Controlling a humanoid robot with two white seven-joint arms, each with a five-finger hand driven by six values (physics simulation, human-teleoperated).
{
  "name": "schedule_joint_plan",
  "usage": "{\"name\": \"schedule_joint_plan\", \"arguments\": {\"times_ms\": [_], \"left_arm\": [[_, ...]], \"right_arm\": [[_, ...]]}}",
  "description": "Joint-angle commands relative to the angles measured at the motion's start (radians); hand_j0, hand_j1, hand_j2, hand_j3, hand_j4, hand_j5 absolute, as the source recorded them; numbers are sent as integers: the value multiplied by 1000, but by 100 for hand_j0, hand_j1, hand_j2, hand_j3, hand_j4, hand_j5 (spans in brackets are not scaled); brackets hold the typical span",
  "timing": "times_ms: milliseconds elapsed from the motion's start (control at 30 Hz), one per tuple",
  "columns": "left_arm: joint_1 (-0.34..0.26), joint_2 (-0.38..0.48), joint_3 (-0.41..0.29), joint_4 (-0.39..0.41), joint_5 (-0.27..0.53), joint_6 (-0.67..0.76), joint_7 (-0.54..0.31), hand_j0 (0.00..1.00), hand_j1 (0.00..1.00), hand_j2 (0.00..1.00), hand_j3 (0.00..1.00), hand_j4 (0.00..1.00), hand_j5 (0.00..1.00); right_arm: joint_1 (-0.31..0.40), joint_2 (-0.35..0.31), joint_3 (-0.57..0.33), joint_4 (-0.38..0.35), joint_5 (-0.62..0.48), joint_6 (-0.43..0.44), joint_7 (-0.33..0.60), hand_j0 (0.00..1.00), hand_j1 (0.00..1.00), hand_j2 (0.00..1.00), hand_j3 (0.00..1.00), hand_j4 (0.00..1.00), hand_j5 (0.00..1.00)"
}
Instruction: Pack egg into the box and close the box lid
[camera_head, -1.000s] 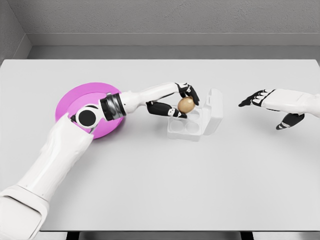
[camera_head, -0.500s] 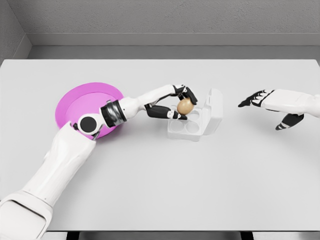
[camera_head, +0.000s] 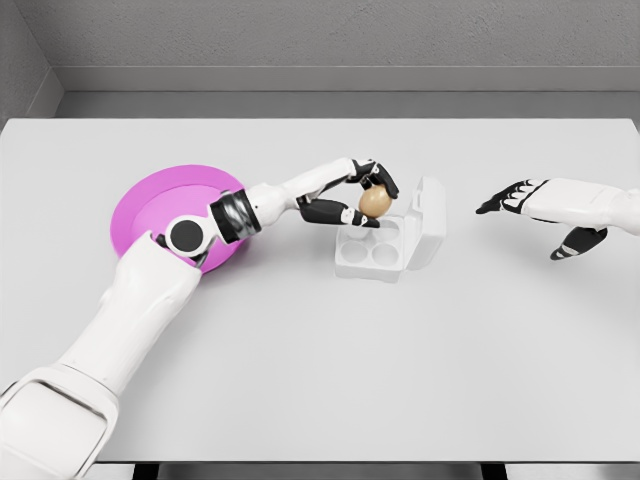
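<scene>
My left hand (camera_head: 358, 198) pinches the egg (camera_head: 375, 202) by the box's (camera_head: 372, 258) far-right cup. I want it centred there, lowered straight, then a gentle release. The lid (camera_head: 428, 222) stands open at 3 o'clock; beyond it my right hand (camera_head: 535, 205) hovers spread, table (camera_head: 400, 370) roomy.

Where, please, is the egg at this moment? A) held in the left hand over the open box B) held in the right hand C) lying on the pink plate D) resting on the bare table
A: the left hand grips the egg just above the open box, lid up.
</scene>
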Motion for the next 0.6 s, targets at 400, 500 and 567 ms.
{"name": "schedule_joint_plan", "arguments": {"times_ms": [400, 500, 567], "left_arm": [[-28, -36, -2, 50, 6, 2, -1, 39, 39, 39, 39, 39, 39], [-37, -46, -2, 70, 1, 2, -1, 39, 39, 39, 39, 39, 39], [-41, -50, -2, 95, -1, 2, -1, 39, 39, 39, 39, 39, 39]], "right_arm": [[0, 0, 1, 0, -6, 3, 0, 100, 100, 100, 100, 100, 100], [0, 0, 1, 0, -6, 3, 0, 100, 100, 100, 100, 100, 100], [0, 0, 1, 0, -6, 3, 0, 100, 100, 100, 100, 100, 100]]}}
